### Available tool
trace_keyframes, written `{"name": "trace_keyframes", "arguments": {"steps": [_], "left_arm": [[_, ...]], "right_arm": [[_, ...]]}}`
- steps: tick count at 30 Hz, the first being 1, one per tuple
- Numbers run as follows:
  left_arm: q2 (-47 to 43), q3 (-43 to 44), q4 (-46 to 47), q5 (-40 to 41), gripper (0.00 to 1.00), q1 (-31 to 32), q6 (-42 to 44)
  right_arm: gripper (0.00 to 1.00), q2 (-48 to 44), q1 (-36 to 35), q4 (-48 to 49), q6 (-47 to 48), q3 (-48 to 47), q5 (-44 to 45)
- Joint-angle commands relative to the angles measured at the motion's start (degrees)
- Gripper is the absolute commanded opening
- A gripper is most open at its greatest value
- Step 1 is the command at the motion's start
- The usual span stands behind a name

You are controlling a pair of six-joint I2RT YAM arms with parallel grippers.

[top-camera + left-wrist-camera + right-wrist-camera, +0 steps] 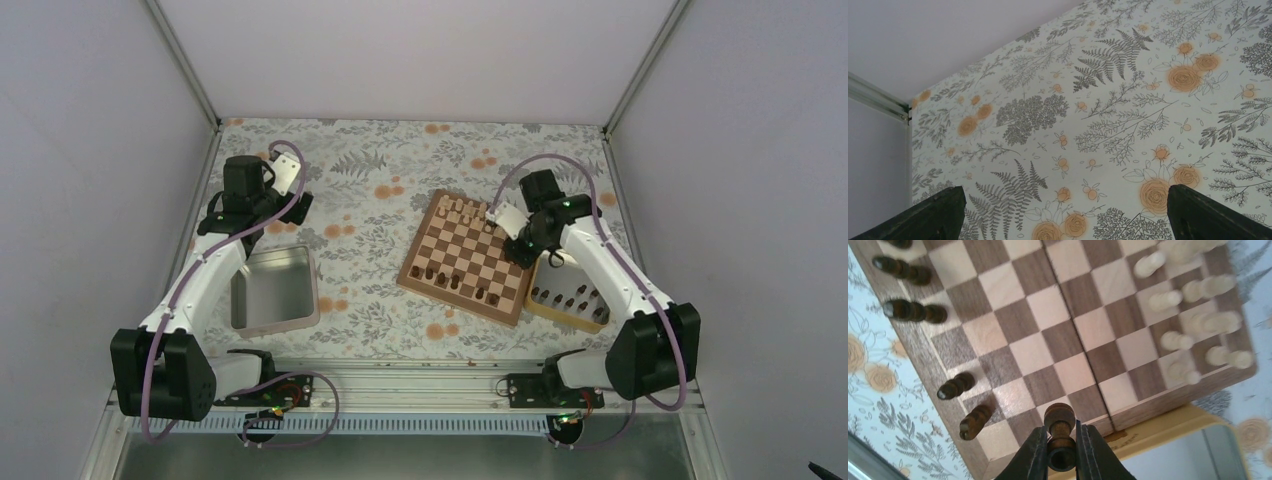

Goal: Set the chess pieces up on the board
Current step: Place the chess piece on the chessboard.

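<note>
Right tool (1061, 440) pinches one dark chess piece (1058, 416) over the board (1048, 340) edge nearest the wooden tray (1168, 427). Left tool (1064, 200) stands spread wide, above the floral tabletop (1108, 125)

Left arm (196, 285) stretched forward, left gripper (1065, 202) jaws spread wide. Right arm (605, 262) elbow bent, wrist turned inward, right gripper (1061, 441) clamped on a dark pawn (1059, 419)

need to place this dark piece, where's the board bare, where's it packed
Bare: middle rows of the board, between the dark pieces along one edge and the cream pieces at the other; also gaps in the dark row near the right tool holding one. Packed: the cream end.
</note>
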State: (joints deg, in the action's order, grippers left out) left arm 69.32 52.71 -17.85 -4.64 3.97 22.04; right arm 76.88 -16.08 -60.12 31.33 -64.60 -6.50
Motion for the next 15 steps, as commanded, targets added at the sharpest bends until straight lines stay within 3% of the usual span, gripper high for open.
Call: {"name": "trace_keyframes", "arguments": {"steps": [1,15], "left_arm": [[-1.3,-0.9,2.0,0.6,1.0,0.0,-0.1],[-0.8,-1.1,2.4,1.4,1.0,0.0,-0.1]], "right_arm": [[0.11,-1.2,-1.2,-0.1,-1.0,4.3,-0.7],[0.11,-8.0,-2.5,1.6,-1.0,16.0,-4.2]]}}
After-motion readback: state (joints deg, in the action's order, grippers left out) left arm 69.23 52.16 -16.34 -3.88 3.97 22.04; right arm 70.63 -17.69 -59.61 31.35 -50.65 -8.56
